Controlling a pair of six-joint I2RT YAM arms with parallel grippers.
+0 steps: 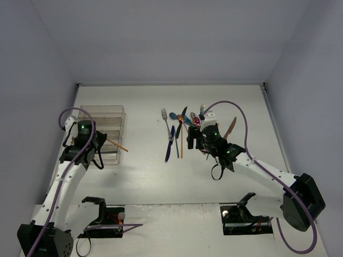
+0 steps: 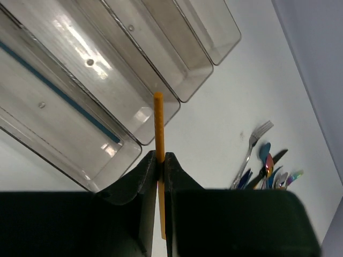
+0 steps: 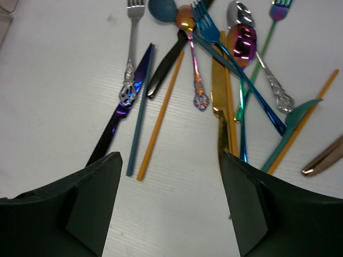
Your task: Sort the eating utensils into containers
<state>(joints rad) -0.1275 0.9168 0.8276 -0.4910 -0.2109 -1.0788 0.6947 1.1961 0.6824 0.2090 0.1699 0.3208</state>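
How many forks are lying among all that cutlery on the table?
3. A silver fork lies furthest left, a blue fork sits in the middle on top of the others, and a green-handled fork is toward the right. More could be hidden underneath.

Wide-spread end effector [image 3: 170, 171] — jumbled eating utensils [image 3: 217, 91] ahead on white table [image 3: 53, 80]

- My left arm [image 1: 63, 179] and right arm [image 1: 265, 174] wore white shells with black joints.
- A purple cable [image 1: 242, 123] looped along each one.
- Green lights [image 1: 83, 127] glowed near the wrists.
- The fingers [image 3: 91, 209] were matte black wedges.
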